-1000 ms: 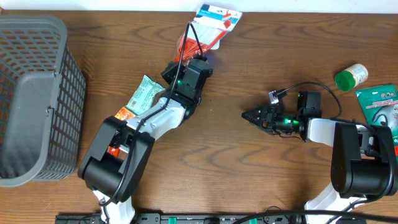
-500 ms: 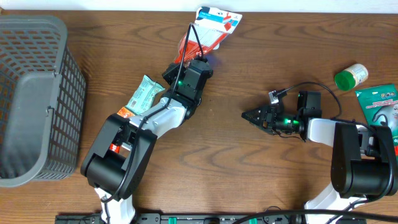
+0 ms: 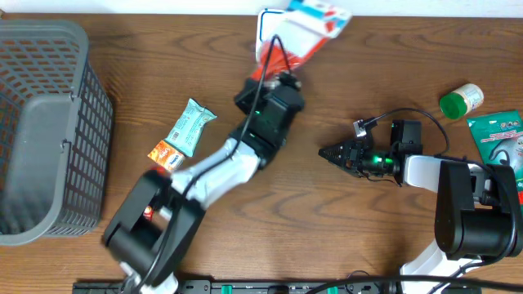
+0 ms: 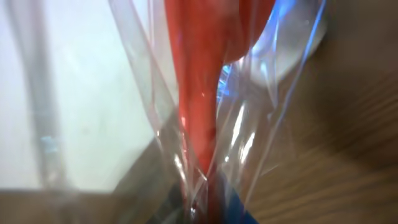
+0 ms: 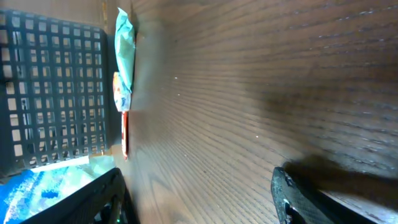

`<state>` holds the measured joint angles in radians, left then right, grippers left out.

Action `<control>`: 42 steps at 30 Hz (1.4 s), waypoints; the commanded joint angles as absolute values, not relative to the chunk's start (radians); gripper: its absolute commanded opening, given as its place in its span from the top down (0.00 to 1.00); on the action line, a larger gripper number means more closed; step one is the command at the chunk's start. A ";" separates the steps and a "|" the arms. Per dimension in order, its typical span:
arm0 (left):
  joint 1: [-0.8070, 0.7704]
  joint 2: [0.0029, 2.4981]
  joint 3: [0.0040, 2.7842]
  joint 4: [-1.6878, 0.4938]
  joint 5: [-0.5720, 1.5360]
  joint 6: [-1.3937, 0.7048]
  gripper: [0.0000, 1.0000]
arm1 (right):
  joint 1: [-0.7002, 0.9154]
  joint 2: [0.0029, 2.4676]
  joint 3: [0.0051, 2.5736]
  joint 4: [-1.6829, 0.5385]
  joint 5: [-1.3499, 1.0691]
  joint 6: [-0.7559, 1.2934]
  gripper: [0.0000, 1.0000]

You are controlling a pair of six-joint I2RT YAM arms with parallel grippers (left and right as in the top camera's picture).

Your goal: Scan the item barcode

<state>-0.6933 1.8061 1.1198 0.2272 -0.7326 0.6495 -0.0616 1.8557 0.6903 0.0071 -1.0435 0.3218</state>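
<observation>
The item is a clear plastic pack (image 3: 304, 23) with a red tool inside and a white, blue and red card header. It is at the back of the table, in the middle. My left gripper (image 3: 279, 70) is shut on its lower end. In the left wrist view the pack (image 4: 199, 93) fills the frame, red core and crinkled film running down between the jaws. No barcode is readable in any view. My right gripper (image 3: 325, 151) lies low over the table at centre right and points left. Its fingers (image 5: 93, 199) stand wide apart with only bare wood between them.
A grey mesh basket (image 3: 49, 131) fills the left side. A teal snack packet (image 3: 189, 124) and a small orange packet (image 3: 165, 153) lie beside the left arm. A green-capped bottle (image 3: 460, 100) and a green pack (image 3: 498, 139) sit at the right edge.
My left arm has swung to the right and upwards, carrying the pack with it. The right arm has stayed where it was.
</observation>
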 commanded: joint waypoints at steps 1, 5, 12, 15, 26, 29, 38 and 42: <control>-0.759 1.675 1.169 0.207 -0.666 0.494 0.93 | -0.065 1.915 0.641 -0.034 -0.758 0.310 0.20; -0.777 1.555 1.169 0.083 -0.529 0.311 0.93 | -0.065 1.915 0.641 -0.059 -0.768 0.290 0.17; -0.695 1.356 1.169 -0.168 -0.141 0.093 0.93 | -0.066 1.895 0.641 -0.068 -0.823 0.265 0.14; -0.638 1.315 1.169 -0.210 0.102 0.042 0.93 | -0.066 1.852 0.641 -0.078 -0.839 0.260 0.13; -0.583 1.353 1.091 -0.216 0.477 -0.072 0.93 | -0.072 1.477 0.641 -0.267 -0.794 0.228 0.10; -0.582 1.352 1.056 -0.175 0.524 -0.114 0.93 | -0.093 1.365 0.641 -0.298 -0.793 0.231 0.07; -0.576 1.352 0.963 -0.020 0.679 -0.221 0.92 | -0.257 1.161 0.641 -0.382 -0.851 0.258 0.01; -0.576 1.352 0.920 0.060 0.736 -0.273 0.93 | -0.297 1.164 0.641 -0.366 -0.917 0.263 0.01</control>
